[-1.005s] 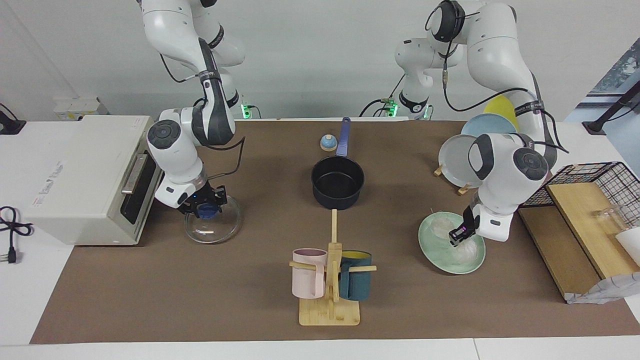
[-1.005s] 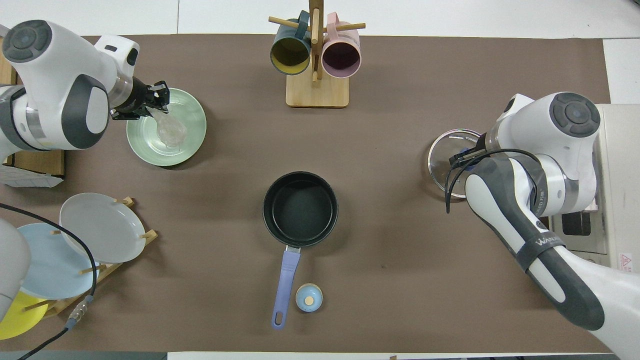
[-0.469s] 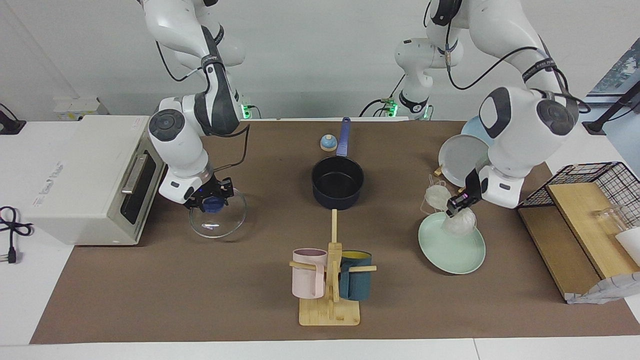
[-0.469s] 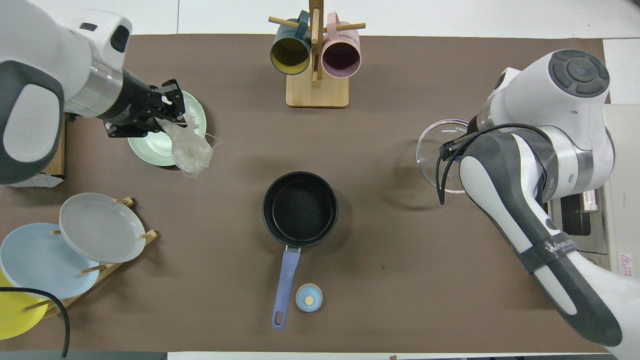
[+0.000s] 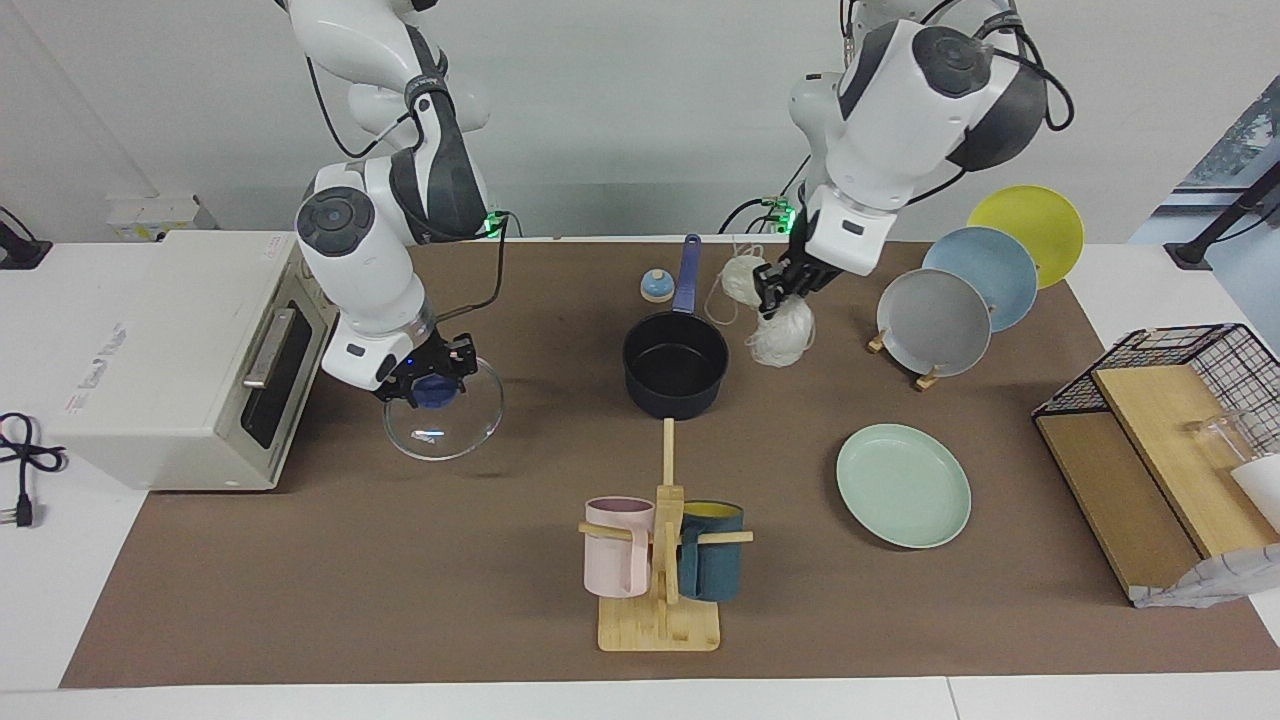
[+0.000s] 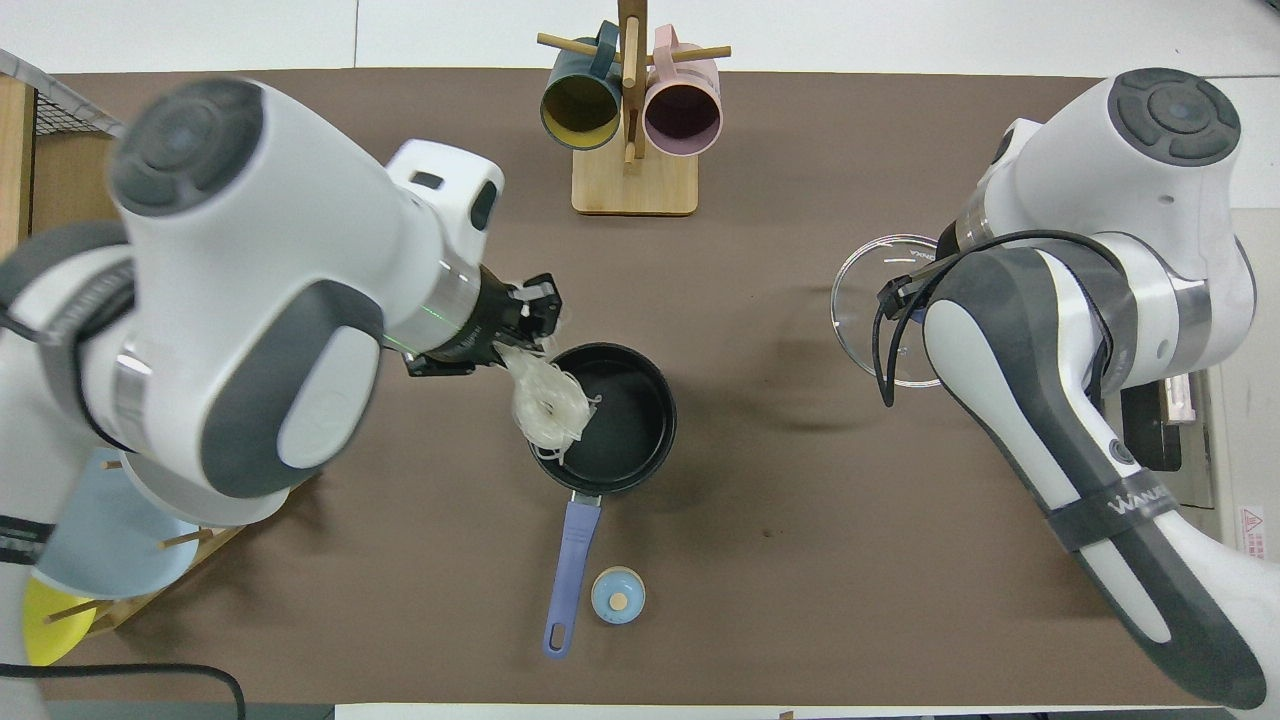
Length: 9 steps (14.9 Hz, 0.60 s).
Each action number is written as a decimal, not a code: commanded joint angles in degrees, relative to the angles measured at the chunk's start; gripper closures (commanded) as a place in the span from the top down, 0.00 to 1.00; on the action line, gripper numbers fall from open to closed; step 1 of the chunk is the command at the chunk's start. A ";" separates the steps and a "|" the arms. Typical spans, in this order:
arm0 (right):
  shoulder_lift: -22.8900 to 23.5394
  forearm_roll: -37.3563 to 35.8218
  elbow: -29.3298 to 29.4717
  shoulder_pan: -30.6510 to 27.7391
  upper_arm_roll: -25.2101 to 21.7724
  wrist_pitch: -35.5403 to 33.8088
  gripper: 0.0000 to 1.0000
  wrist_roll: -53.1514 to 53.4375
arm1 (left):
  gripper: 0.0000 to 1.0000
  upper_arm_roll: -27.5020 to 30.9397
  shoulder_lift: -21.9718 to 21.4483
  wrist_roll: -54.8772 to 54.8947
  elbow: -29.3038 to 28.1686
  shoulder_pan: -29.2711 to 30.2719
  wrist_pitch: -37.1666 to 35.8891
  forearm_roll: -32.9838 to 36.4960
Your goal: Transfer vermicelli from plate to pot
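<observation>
The whitish vermicelli (image 5: pixel 782 333), two joined bundles, hangs in the air beside the dark navy pot (image 5: pixel 676 374), seemingly just over its rim, while the pale mint-green plate (image 5: pixel 903 485) lies flat and bare, farther from the robots.

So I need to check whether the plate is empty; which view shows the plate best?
The facing view: the plate lies bare and unobstructed there. In the overhead view the left arm covers it completely.

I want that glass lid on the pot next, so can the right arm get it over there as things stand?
Probably not yet. The right tool holds the glass lid by its knob, but the left tool dangles the noodles beside the pot, crowding the way.
</observation>
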 commanded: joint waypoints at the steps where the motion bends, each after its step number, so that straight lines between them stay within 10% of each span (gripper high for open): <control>1: 0.44 0.90 4.36 -1.00 1.58 -4.71 0.00 1.70 | 0.00 1.14 -3.81 -0.69 -10.84 -4.19 6.78 -1.42; 9: 0.36 0.20 9.81 -1.00 6.32 -11.22 0.00 10.57 | 0.00 1.05 -1.71 -1.39 -18.59 -6.74 17.69 -1.86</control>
